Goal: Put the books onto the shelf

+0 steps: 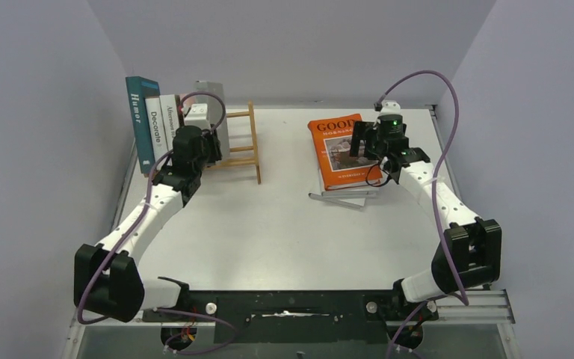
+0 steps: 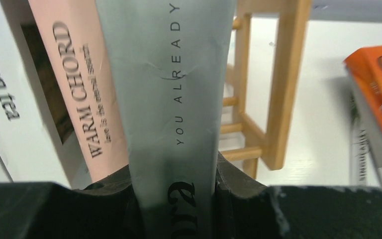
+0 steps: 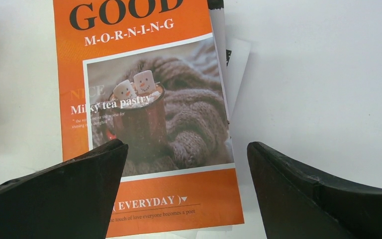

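Our left arm (image 1: 146, 217) reaches to the small light-brown wooden slat rack (image 1: 245, 146) at the far left of the white surface (image 1: 269, 224). The left jaws are clenched on the spine of a tall grey book (image 2: 171, 74) lettered "YOU ALREADY", which stands upright in the rack. Just beside it, on its left, leans a pink book (image 2: 79, 89) titled "WARM CHORD". Beyond that we see a white "Decorate" book (image 1: 155, 133) and, at the far end, a large teal "Humor" book (image 1: 136, 120). Well apart, on the right, an orange "GOOD MORNING" book (image 3: 149, 99) lies flat on a few white books (image 1: 344, 197). The right jaws hang released and spread wide above its lower edge, grasping nothing. One black finger (image 3: 54, 194) is over the cover and the other is over bare surface.
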